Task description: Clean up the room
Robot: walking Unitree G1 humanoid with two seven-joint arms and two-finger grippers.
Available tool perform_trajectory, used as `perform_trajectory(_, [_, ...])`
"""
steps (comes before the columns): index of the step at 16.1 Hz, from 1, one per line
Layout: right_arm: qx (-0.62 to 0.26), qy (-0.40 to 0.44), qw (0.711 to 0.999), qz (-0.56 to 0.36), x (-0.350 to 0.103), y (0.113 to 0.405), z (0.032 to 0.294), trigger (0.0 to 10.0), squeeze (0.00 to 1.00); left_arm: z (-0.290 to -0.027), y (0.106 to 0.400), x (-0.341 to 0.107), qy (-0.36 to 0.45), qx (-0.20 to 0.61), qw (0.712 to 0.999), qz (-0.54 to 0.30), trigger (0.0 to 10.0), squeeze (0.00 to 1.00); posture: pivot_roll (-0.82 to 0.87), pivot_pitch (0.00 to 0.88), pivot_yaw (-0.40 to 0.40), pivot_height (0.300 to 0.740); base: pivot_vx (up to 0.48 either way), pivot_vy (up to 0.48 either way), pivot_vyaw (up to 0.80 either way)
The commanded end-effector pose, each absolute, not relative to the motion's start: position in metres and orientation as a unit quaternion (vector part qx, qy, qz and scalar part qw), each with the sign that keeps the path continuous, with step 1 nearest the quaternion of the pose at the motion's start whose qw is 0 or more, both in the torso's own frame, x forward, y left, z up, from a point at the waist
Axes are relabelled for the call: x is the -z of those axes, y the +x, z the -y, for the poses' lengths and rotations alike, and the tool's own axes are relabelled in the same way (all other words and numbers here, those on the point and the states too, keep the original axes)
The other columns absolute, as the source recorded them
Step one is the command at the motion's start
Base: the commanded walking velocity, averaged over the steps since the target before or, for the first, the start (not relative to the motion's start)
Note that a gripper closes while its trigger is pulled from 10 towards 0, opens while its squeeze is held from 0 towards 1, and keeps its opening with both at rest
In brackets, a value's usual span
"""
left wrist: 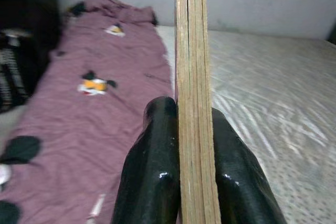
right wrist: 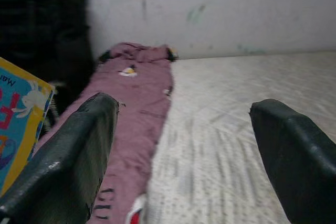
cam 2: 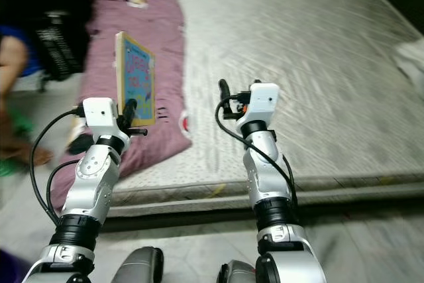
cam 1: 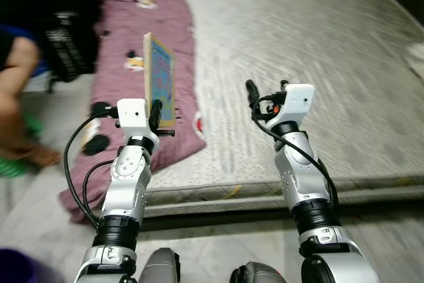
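A thin children's book (cam 1: pixel 160 79) with a blue and yellow cover stands upright on edge, held over the purple blanket (cam 1: pixel 152 44). My left gripper (cam 1: pixel 156 113) is shut on its lower edge; in the left wrist view both black fingers (left wrist: pixel 152 171) press the book's front and back covers. My right gripper (cam 1: pixel 265 94) is raised over the grey mattress (cam 1: pixel 311 64), open and holding nothing, its fingers (right wrist: pixel 73 166) wide apart. The book's cover corner (right wrist: pixel 18 124) shows beside it.
The mattress lies low on the floor, its front edge (cam 1: pixel 278 190) just ahead of my arms. A person's bare leg and foot (cam 1: pixel 20 117) are at the left beside a dark object (cam 1: pixel 66 44). A white cloth (cam 1: pixel 416 54) lies at the far right.
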State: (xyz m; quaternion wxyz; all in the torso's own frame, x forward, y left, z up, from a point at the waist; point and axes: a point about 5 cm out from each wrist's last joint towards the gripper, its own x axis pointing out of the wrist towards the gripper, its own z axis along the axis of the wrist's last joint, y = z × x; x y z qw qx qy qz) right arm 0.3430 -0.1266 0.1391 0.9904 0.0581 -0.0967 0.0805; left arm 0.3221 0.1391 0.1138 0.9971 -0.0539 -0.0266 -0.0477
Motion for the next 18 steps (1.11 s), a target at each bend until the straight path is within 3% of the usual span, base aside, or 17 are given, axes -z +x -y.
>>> perform_trajectory(1, [-0.069,0.060,0.992,0.091,-0.1365,0.3404,0.1341,10.0,0.00,-0.1358,0.3201,-0.1188,-0.057,0.064,0.996,0.037,10.0,0.00,0.00,0.130,0.006,0.740,0.000,0.000,0.00])
perform_trajectory(14, [-0.079,0.042,0.992,0.086,-0.1368,0.3369,0.1303,10.0,0.00,-0.1306,0.3166,-0.1182,-0.077,0.071,0.994,0.032,10.0,0.00,-0.01,0.158,-0.014,0.740,0.000,0.000,0.00])
perform_trajectory(18, [-0.081,0.036,0.992,0.086,-0.1381,0.3381,0.1316,10.0,0.00,-0.1278,0.3175,-0.1180,-0.082,0.073,0.993,0.033,10.0,0.00,-0.02,0.156,-0.019,0.740,0.000,-0.253,0.00])
